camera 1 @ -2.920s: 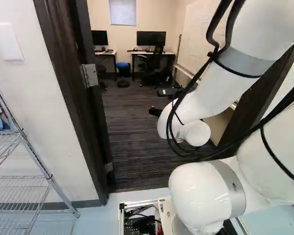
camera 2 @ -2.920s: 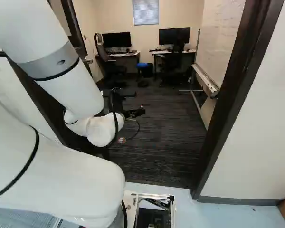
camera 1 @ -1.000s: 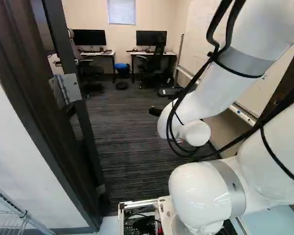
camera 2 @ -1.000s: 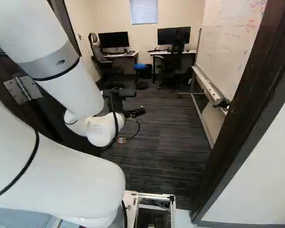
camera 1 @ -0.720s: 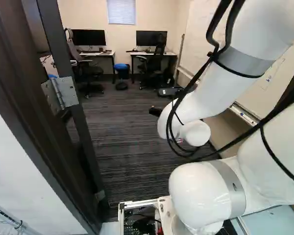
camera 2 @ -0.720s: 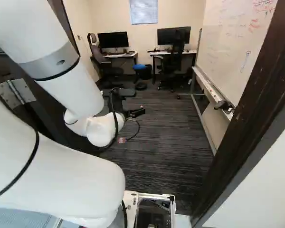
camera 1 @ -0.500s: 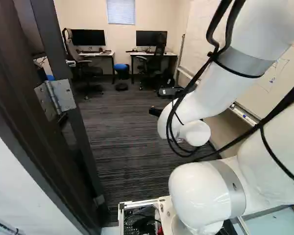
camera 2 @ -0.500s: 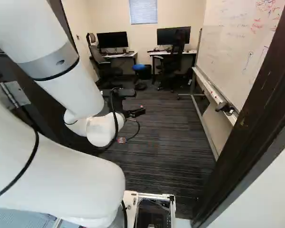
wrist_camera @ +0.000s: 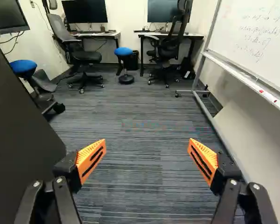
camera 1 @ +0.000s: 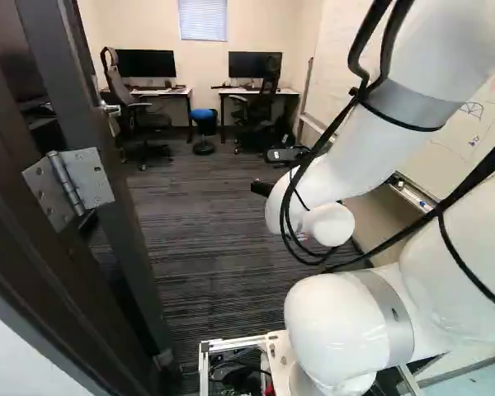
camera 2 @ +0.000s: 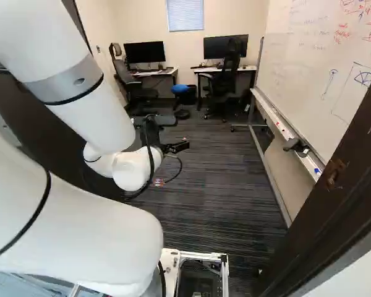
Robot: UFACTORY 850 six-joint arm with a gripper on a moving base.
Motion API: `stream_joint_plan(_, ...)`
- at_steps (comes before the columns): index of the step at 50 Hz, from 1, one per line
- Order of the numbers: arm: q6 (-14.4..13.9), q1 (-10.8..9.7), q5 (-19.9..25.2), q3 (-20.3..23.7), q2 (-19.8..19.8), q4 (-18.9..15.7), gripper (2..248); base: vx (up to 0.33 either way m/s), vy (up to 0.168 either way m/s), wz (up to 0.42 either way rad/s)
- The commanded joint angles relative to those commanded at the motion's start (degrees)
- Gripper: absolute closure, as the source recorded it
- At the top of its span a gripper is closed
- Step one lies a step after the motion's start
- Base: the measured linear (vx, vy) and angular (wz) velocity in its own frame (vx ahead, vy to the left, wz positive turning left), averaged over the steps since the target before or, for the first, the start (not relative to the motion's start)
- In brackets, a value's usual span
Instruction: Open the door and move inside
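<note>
Black, orange-padded pincer [wrist_camera: 147,145], its fingers apart, points to twelve o'clock; the flat dark door [wrist_camera: 18,149] stands open at ten, leaving the silver-railed base [camera 1: 231,341] apparently to finish entering.

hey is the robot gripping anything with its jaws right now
No, the jaws stand wide apart in the wrist view, with only carpet showing between them.

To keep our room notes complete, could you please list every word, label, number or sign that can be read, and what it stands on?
Whiteboard: handwriting, some in red, and blue sketches; the writing is too small and blurred to quote.
No other words, labels, numbers or signs can be read.
</note>
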Motion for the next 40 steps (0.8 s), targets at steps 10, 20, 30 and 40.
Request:
stream_joint_plan(10, 0.00, 0.00, 0.00, 0.00, 0.00, 0.00, 3, 0.122, 0.002, -0.005)
stream_joint_plan(20, 0.00, 0.00, 0.00, 0.00, 0.00, 0.00, 3, 0.121, -0.001, -0.006)
stream_joint_plan(30, 0.00, 0.00, 0.00, 0.00, 0.00, 0.00, 3, 0.063, 0.001, -0.004)
stream_joint_plan(40, 0.00, 0.00, 0.00, 0.00, 0.00, 0.00, 3, 0.062, 0.000, 0.001)
